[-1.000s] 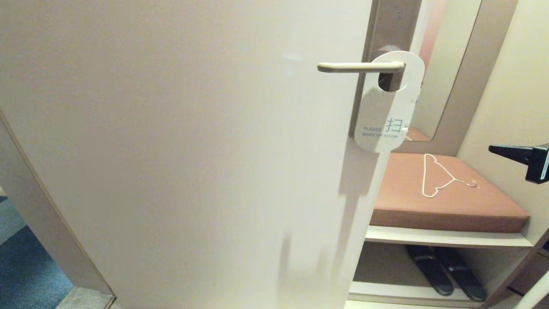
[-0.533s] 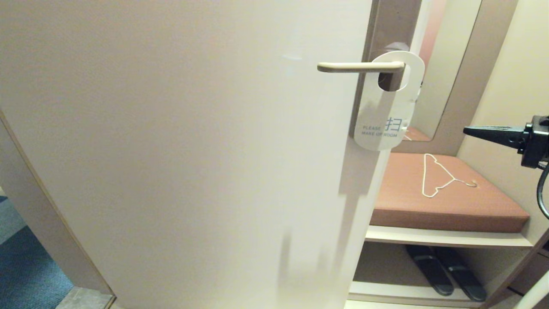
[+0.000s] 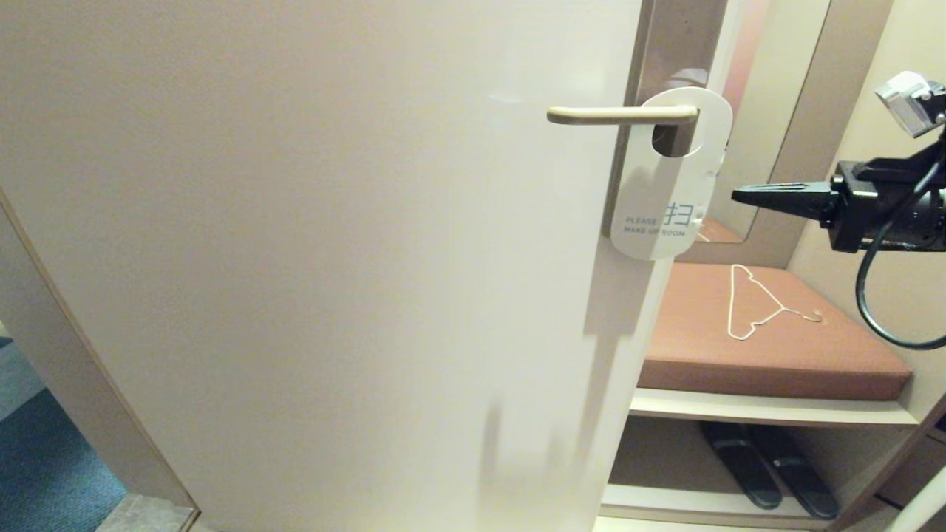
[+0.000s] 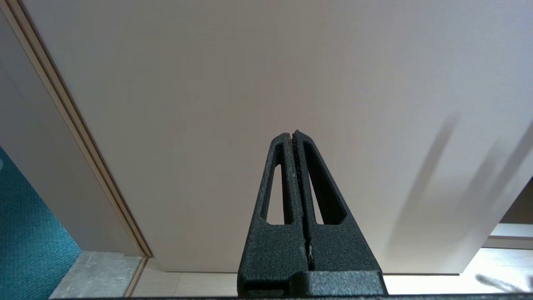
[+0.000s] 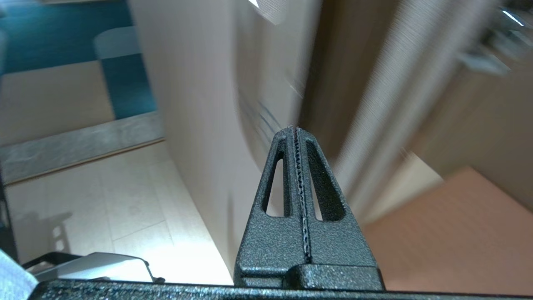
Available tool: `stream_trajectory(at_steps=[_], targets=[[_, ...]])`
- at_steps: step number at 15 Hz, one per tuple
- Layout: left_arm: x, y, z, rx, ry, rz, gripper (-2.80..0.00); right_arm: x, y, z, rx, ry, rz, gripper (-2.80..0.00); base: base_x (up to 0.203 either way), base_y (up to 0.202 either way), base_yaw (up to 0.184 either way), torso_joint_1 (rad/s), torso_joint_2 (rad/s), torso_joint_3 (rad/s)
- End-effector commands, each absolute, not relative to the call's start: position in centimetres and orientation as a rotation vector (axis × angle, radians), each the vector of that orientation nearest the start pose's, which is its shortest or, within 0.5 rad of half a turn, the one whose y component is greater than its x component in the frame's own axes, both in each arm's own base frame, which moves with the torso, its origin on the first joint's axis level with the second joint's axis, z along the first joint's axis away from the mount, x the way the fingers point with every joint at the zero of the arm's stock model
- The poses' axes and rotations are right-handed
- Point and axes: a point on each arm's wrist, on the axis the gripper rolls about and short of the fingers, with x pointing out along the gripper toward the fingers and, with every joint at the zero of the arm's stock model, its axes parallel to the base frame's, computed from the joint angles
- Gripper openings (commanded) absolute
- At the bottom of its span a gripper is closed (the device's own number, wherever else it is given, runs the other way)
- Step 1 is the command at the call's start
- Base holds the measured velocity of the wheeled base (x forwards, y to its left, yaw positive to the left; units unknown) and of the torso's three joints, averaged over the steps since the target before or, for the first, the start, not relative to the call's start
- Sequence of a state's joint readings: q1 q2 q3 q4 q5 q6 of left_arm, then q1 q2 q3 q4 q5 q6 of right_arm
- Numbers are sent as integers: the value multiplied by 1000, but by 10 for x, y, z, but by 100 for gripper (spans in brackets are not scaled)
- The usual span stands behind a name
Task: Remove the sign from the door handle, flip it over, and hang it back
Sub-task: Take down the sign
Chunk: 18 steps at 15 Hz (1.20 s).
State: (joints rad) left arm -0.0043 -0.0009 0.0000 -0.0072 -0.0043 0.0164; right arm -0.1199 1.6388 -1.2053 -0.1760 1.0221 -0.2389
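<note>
One sign [image 3: 669,177] on door handle [image 3: 621,114] | right claw [image 3: 739,196] pressed together, just beside it, apart | left claw [image 4: 293,135] together, parked.

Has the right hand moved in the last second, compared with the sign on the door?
Yes. The right hand, shut, has risen and swung left toward the sign, which hangs unmoved on the door handle.

Right gripper [image 3: 739,196]: matte black, tapered slotted fingers [image 5: 287,175] with serrated inner edges; looped black cable [image 3: 872,295]; silver wrist camera block [image 3: 910,100].
</note>
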Motion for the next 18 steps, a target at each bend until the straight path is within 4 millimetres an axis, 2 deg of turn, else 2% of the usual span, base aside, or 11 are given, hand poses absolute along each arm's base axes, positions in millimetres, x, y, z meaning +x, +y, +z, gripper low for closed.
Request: stream_trajectory(at_steps=[1, 3, 8, 12, 18], targets=[[-23, 0, 76, 17, -8, -9, -280, 309, 0, 273, -88, 104, 978, -280, 0, 0, 0, 0, 0, 0], [-23, 0, 76, 17, -8, -9, -280, 310, 7, 274, -91, 99, 1005, -280, 0, 0, 0, 0, 0, 0], [-23, 0, 76, 17, -8, -9, -280, 316, 7, 271, -90, 98, 1030, -280, 0, 0, 0, 0, 0, 0], [-23, 0, 76, 17, -8, -9, -280, 332, 6, 258, -75, 127, 1039, -280, 0, 0, 0, 0, 0, 0], [-23, 0, 76, 17, -8, -9, -280, 334, -19, 255, -60, 136, 980, -280, 0, 0, 0, 0, 0, 0]])
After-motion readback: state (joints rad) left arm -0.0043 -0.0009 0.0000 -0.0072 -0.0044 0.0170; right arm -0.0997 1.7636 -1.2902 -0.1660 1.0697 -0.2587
